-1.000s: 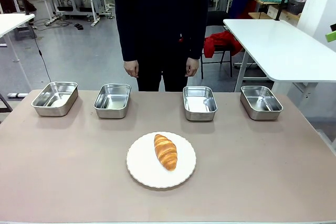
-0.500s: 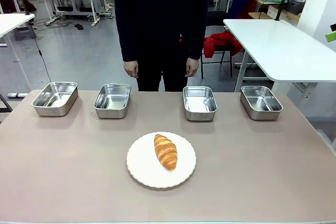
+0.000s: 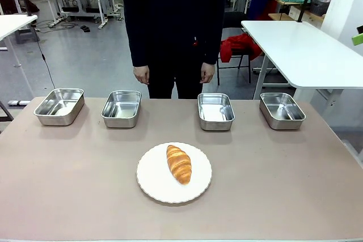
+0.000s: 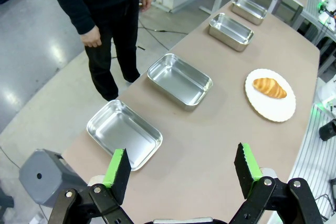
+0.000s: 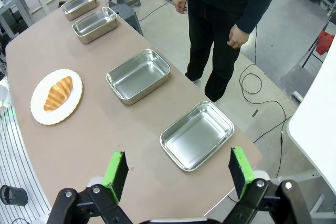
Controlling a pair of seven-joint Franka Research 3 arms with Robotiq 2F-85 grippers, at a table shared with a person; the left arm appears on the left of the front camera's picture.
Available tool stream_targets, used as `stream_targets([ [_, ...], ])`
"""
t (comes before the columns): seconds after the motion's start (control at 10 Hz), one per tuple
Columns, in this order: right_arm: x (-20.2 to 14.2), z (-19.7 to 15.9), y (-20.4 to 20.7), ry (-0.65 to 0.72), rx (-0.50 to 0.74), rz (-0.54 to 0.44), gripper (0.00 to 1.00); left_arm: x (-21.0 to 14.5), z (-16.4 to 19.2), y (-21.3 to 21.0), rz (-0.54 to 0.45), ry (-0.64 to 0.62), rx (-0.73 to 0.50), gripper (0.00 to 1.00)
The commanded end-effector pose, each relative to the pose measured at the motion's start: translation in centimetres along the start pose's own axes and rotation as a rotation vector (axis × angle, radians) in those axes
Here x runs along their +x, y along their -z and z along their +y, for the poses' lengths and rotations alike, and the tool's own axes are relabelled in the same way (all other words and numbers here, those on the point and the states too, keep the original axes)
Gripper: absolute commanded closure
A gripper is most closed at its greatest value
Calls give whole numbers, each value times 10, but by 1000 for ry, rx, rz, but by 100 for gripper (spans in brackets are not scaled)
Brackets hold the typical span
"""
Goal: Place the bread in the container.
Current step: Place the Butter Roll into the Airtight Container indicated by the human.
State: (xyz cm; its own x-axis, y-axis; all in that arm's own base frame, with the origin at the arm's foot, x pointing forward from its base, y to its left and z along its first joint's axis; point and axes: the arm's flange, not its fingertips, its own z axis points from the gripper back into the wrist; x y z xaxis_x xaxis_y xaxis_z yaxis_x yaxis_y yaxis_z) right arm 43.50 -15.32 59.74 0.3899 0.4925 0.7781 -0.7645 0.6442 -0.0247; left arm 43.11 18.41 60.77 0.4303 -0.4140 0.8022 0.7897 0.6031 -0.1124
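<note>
A: Both pincers are hanging high above the table. The left gripper (image 4: 181,163) is standing spread wide and empty, and the right gripper (image 5: 176,166) is doing likewise.
B: And the bread (image 3: 178,164)?
A: It's lying on the white plate (image 3: 152,188), mid-table, well apart from both. I'm judging it light, flaky and crushable, so I'd be pinching gently across its thick middle.
B: Around it?
A: Four empty steel containers (image 3: 216,124) are sitting along the far edge of the tan table (image 3: 68,185). A person (image 3: 173,26) is standing behind, hands hanging.
</note>
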Motion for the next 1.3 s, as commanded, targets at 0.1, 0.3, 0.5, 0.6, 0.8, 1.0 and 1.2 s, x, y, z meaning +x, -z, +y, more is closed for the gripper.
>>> stream_targets([
  [0.1, 1, -1, 1, -3, 1, -11, 0, 0, -2, -1, -5, 15, -7, 0],
  [0.3, 1, -1, 1, -3, 1, -11, 0, 0, -2, -1, -5, 15, -7, 0],
  [0.5, 1, -1, 1, -3, 1, -11, 0, 0, -2, -1, -5, 15, -7, 0],
  [0.6, 1, -1, 1, -3, 1, -11, 0, 0, -2, -1, -5, 15, -7, 0],
  [0.8, 1, -1, 1, -3, 1, -11, 0, 0, -2, -1, -5, 15, -7, 0],
  [1.0, 1, -1, 1, -3, 1, -11, 0, 0, -2, -1, -5, 15, -7, 0],
  [1.2, 1, -1, 1, -3, 1, -11, 0, 0, -2, -1, -5, 15, -7, 0],
])
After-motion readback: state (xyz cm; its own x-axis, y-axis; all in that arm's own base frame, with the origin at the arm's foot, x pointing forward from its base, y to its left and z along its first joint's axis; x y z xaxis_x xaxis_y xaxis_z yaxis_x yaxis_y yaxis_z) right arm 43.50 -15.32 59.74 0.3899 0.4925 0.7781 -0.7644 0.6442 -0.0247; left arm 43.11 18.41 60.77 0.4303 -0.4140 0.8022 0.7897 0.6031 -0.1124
